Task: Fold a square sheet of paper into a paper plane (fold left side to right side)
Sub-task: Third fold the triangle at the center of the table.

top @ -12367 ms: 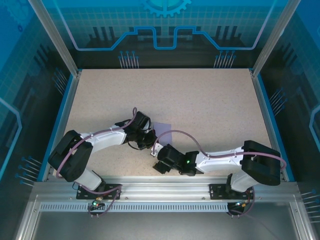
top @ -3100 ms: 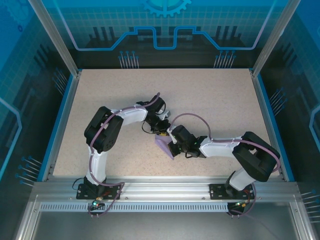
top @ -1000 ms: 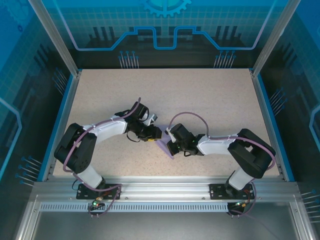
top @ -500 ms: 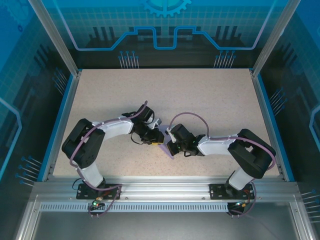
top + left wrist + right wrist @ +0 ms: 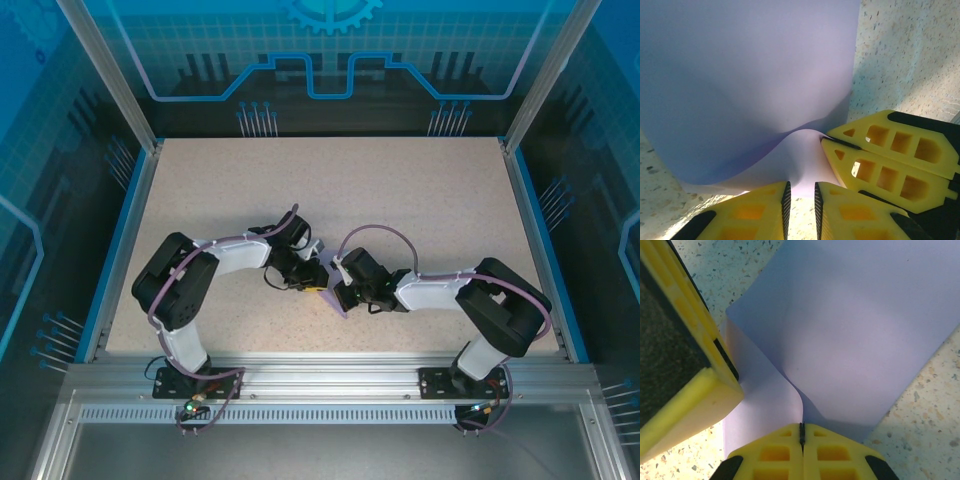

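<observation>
Mid-table, between my two arms, the square sheet of paper lies partly doubled over, its upper layer bulging up off the speckled tabletop. My right gripper is pinched fully closed on the sheet's raised fold. My left gripper faces it, jaws a narrow slot apart, the paper's lower edge right at their tips, nothing clamped between them yet.

Bright, even overhead light; soft shadows beside the curled paper.
</observation>
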`<state>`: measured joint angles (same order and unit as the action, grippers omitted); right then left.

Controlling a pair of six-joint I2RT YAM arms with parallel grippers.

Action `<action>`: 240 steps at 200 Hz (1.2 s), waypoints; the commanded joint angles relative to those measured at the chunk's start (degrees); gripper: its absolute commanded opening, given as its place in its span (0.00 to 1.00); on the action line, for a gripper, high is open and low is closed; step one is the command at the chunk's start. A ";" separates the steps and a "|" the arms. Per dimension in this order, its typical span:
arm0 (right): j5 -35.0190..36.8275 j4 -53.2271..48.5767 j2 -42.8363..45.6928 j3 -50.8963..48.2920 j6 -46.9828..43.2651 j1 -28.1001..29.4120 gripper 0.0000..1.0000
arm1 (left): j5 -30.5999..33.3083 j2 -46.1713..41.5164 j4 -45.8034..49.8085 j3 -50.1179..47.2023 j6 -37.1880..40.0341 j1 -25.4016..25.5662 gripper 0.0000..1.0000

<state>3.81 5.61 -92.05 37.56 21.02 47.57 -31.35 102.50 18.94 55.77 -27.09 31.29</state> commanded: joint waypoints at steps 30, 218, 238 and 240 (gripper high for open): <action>-1.20 -3.28 -1.37 -0.91 0.03 -0.37 0.00 | 1.34 2.65 0.04 0.41 -0.82 0.40 0.23; -8.03 -7.81 9.51 1.90 3.63 -5.66 0.35 | 6.32 5.53 1.88 -2.55 -1.58 1.18 0.20; -12.16 -10.63 12.40 1.55 5.69 -5.65 0.34 | 6.52 5.37 2.16 -2.42 -1.39 1.19 0.20; -12.71 -10.75 12.59 1.51 6.01 -5.65 0.33 | 6.49 5.28 2.20 -2.42 -1.39 1.15 0.20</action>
<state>-3.07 -0.43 -83.05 38.37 24.14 42.37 -28.95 104.97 18.65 55.27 -28.16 31.57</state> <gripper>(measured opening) 0.349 0.201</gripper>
